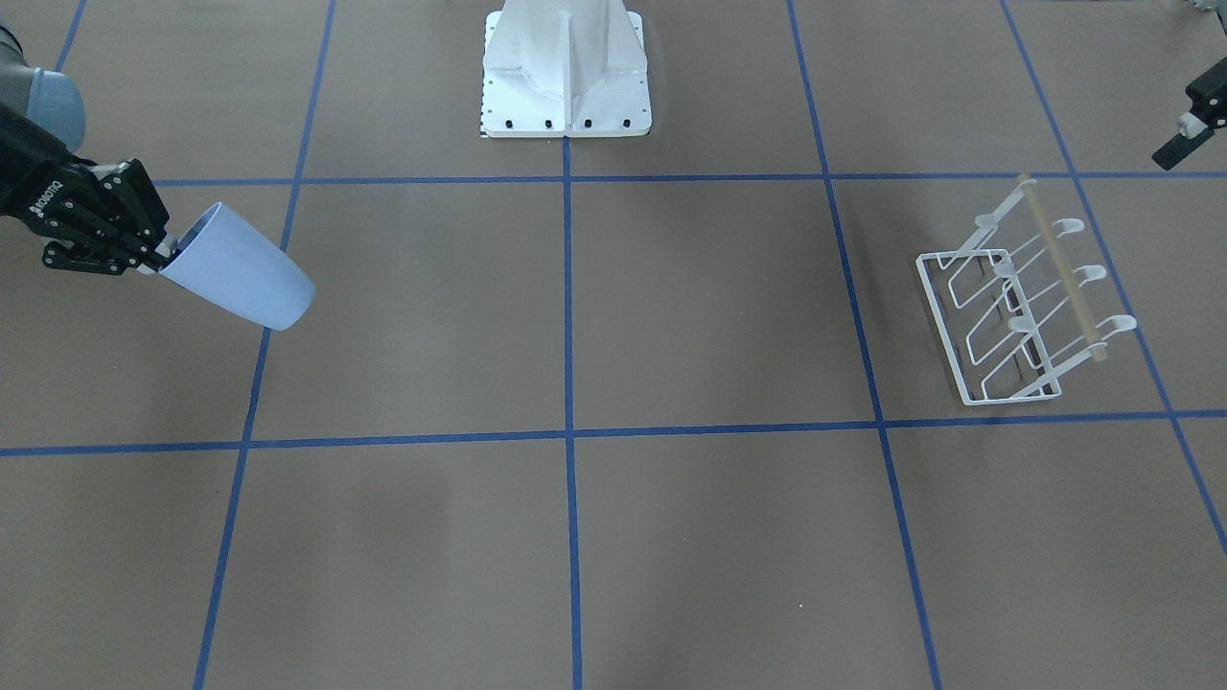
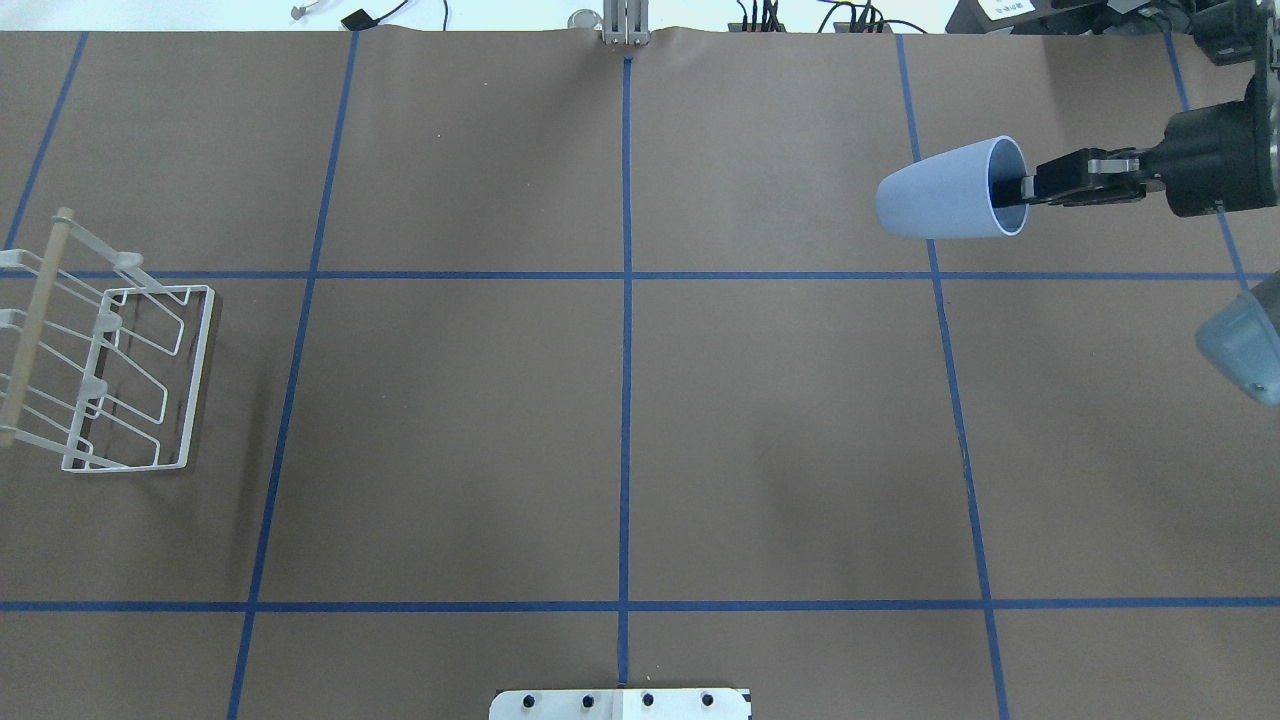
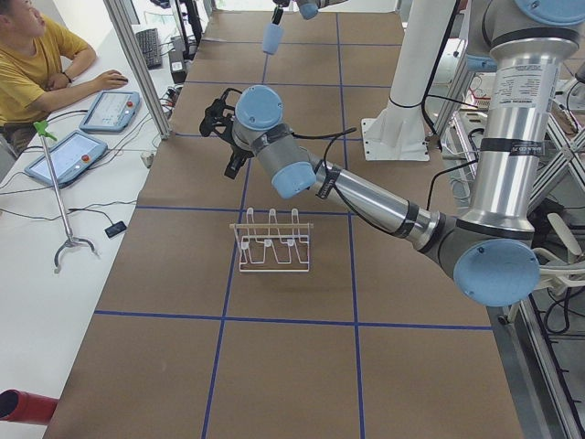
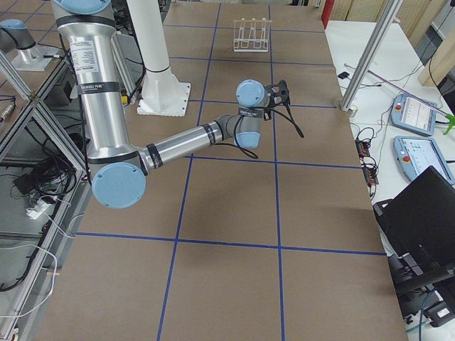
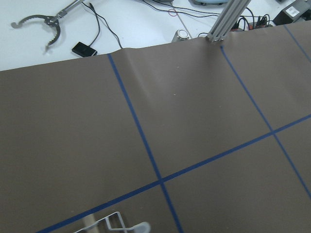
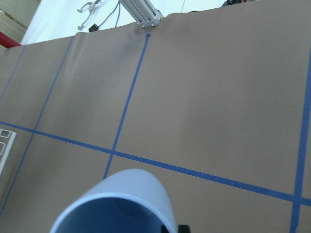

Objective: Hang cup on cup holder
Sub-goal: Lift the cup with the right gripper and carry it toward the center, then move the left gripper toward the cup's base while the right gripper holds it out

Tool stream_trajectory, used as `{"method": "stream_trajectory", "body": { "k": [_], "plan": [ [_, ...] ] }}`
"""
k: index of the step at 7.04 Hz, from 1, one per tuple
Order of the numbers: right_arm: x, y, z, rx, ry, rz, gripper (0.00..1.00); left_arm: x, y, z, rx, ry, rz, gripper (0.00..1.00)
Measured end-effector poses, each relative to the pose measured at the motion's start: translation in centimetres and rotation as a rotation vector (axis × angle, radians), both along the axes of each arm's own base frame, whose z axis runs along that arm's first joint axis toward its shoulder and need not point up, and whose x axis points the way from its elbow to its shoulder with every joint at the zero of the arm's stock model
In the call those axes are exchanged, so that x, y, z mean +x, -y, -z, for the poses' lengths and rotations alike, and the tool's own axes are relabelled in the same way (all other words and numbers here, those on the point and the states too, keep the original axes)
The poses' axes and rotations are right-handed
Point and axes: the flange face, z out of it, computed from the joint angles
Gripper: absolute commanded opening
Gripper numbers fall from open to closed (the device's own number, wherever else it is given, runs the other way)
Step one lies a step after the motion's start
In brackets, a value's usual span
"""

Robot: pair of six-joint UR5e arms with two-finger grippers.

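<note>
While the right tool [image 1: 167,252] pinches the cup [image 1: 244,278] by its rim, left tool [image 1: 1181,144] is open and empty.

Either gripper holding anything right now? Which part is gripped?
Right gripper holds the cup by its rim, one finger inside the mouth. Left gripper has nothing visible in it.

Pale blue cup [image 1: 240,273]; white cup holder [image 1: 1022,324]; brown table [image 1: 709,307], blue grid lines [image 1: 567,307].

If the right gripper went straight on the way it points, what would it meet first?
Apart from the cup in its jaws, probably bare table: the right gripper slants steeply downward, short of the cup holder. Depth unclear.
</note>
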Motion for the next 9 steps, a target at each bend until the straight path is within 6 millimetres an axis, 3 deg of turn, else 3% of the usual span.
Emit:
{"method": "stream_trajectory", "body": {
  "k": [3,7,9],
  "plan": [
    [-1.4,-3.8,2.0,0.029,0.266,0.012,0.00,6.3,-1.0,5.6,-0.073,-0.148,-0.081,0.98],
    [-8.0,-9.5,3.6,0.074,0.574,0.032,0.00,15.4,-3.4,15.2,-0.140,-0.303,-0.243,0.99],
    [-10.5,-12.1,4.3,0.073,0.698,0.035,0.00,19.1,-5.5,18.2,-0.251,-0.445,-0.252,1.00]
  ]
}}
